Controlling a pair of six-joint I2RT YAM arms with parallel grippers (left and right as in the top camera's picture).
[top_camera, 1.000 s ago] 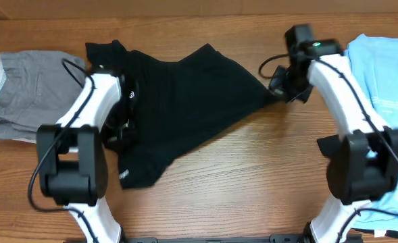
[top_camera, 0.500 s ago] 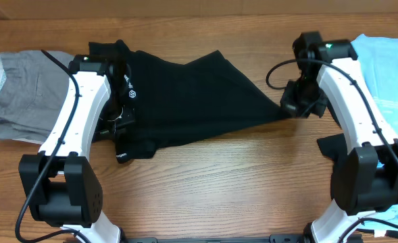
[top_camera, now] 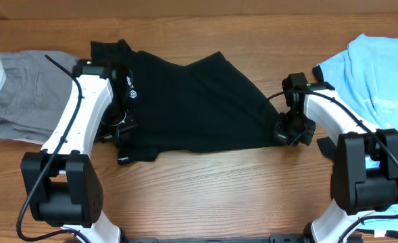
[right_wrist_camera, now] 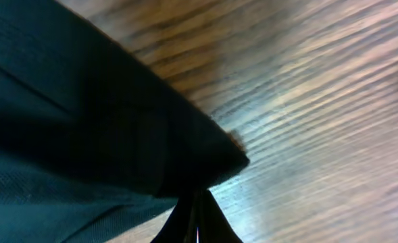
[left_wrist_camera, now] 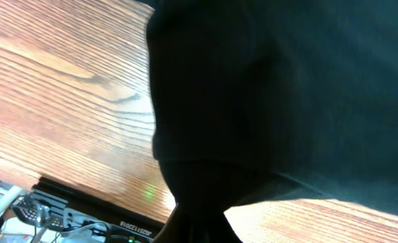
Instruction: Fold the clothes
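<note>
A black tee (top_camera: 192, 101) with small white lettering lies stretched across the middle of the wooden table. My left gripper (top_camera: 121, 128) is shut on its left edge, and the black cloth (left_wrist_camera: 266, 101) fills the left wrist view. My right gripper (top_camera: 288, 131) is shut on its right corner; the right wrist view shows the pinched black cloth (right_wrist_camera: 104, 142) just above the wood. A light blue tee (top_camera: 381, 74) lies at the right edge, partly under my right arm.
A folded grey garment (top_camera: 26, 94) lies at the left edge of the table. Bare wood (top_camera: 219, 196) runs along the front. The table's front rail with cables (left_wrist_camera: 63, 212) shows in the left wrist view.
My right gripper has moved down toward the front with the tee's right corner. My left gripper has risen with the left edge. The tee now lies wider and flatter.
</note>
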